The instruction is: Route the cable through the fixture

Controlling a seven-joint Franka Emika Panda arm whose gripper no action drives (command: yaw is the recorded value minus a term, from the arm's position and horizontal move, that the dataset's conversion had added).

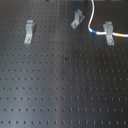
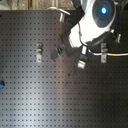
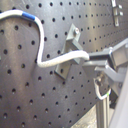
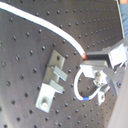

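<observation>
In both wrist views the gripper [image 3: 89, 61] has its fingers [image 4: 97, 56] clamped on the white cable [image 3: 55, 61] beside a metal clip [image 3: 70, 42]. In the first exterior view the cable [image 1: 91, 20] sits upper right on the black breadboard [image 1: 60, 90], crossing another clip [image 1: 108, 32].
</observation>
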